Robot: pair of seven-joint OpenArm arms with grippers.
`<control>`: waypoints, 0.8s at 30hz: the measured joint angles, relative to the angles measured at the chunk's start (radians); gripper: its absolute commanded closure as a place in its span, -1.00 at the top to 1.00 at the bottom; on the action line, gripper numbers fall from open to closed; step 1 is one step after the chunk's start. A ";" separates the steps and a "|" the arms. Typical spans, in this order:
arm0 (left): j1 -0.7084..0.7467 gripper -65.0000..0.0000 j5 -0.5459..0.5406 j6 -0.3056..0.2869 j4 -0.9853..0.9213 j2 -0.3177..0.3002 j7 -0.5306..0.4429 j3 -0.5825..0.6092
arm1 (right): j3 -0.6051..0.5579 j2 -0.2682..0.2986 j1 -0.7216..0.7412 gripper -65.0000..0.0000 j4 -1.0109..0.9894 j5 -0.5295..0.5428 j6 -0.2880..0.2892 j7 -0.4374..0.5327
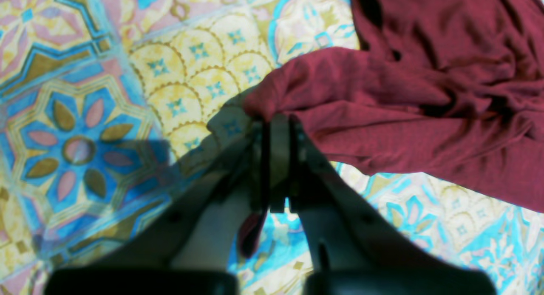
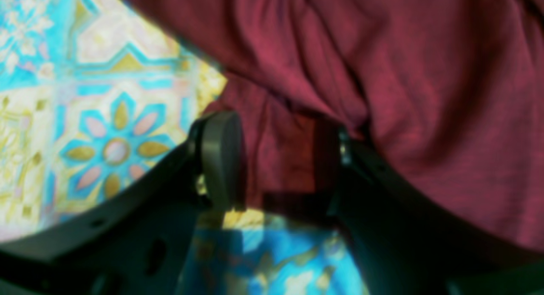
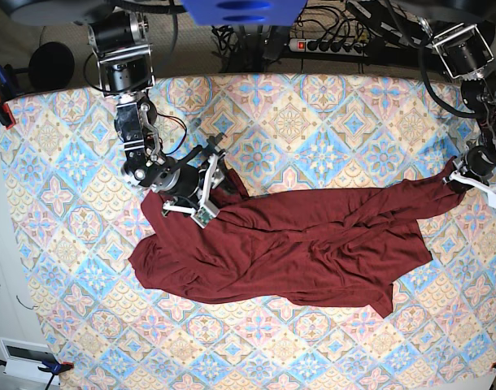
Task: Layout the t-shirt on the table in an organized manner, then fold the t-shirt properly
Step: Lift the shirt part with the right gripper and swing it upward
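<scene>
Across the base view's left side, our right gripper (image 3: pixel 201 197) is hovering low over the t-shirt (image 3: pixel 289 244), its jaws standing wide apart above the cloth's upper-left edge. From the right wrist view we are seeing one rounded pad (image 2: pixel 221 159) on the left and the other finger at the right, with maroon fabric lying between them — the jaws are not pinching it, and we cannot tell whether the pads are touching the cloth at all.

Moving toward the middle, the t-shirt is lying in a loose, wrinkled heap across the centre of the table (image 3: pixel 329 114), stretched roughly left to right. Its left part is bulging down toward the near edge, and folds are bunching over one another through the middle. Patterned cloth is showing all around the garment.

Further right, a strip of the t-shirt is reaching out toward the table's right edge, where our left gripper (image 3: pixel 469 177) is clamping it. In the left wrist view the jaws are pressed together on a rounded fold of maroon fabric (image 1: pixel 382 108) — a little scrap of it is poking out below, between the fingers (image 1: pixel 278 159). The rest of the garment is trailing away to the right of that view over the tiled pattern (image 1: pixel 85 137).
</scene>
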 measured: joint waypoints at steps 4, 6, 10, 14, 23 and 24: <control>-0.001 -1.00 -0.003 -0.001 0.000 0.001 0.000 0.000 | -0.053 0.003 -0.015 -0.15 -0.006 0.004 0.002 0.022; -0.002 -1.00 -0.001 -0.001 0.000 0.000 0.000 0.000 | -0.061 0.003 -0.010 -0.15 -0.006 0.004 0.001 0.022; -0.004 -1.00 -0.002 -0.002 0.000 0.000 0.000 0.000 | -0.074 0.003 -0.010 -0.33 -0.022 0.010 0.000 0.036; -0.003 -1.00 -0.002 -0.002 0.000 0.000 0.000 0.000 | -0.098 0.005 -0.008 -0.87 -0.016 0.014 -0.004 0.024; 0.002 -1.00 0.002 -0.054 0.000 0.000 0.001 0.000 | -0.110 0.028 -0.198 -0.95 0.331 -0.001 0.015 -0.093; 0.003 -1.00 0.005 -0.054 0.000 0.000 0.000 0.000 | -0.111 0.038 -0.212 -0.95 0.385 -0.001 0.014 -0.107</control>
